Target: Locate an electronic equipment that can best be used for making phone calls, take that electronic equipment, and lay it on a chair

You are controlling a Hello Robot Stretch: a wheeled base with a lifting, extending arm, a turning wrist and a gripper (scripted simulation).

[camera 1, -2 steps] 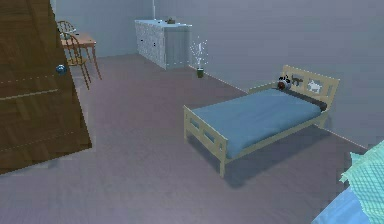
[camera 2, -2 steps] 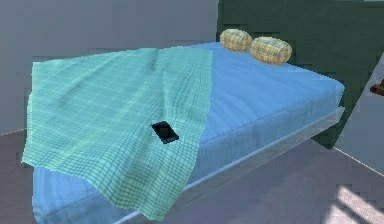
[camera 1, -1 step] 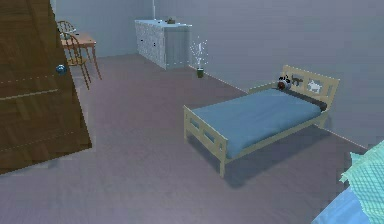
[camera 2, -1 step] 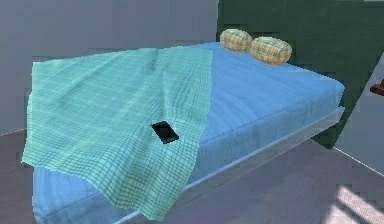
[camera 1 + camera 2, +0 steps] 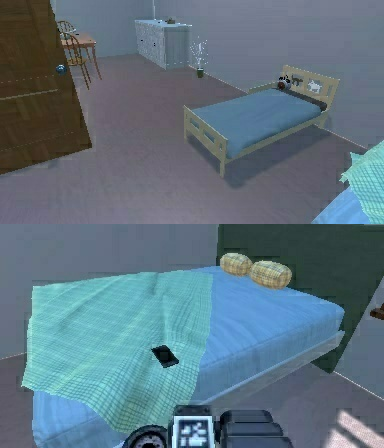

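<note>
At nine o'clock of the forward view stood a brown door (image 5: pixel 35 90), with a wooden chair (image 5: pixel 70 40) at ten o'clock, a white dresser (image 5: pixel 160 42) at twelve and a wood-framed bed (image 5: pixel 255 118) at three. Across the arm side view, a dark flat phone (image 5: pixel 164 356) lay on a green blanket (image 5: pixel 100 334) over a blue bed (image 5: pixel 270 319), at twelve o'clock from the gripper (image 5: pixel 150 437) at the bottom edge; whether its fingers held anything could not be told.
</note>
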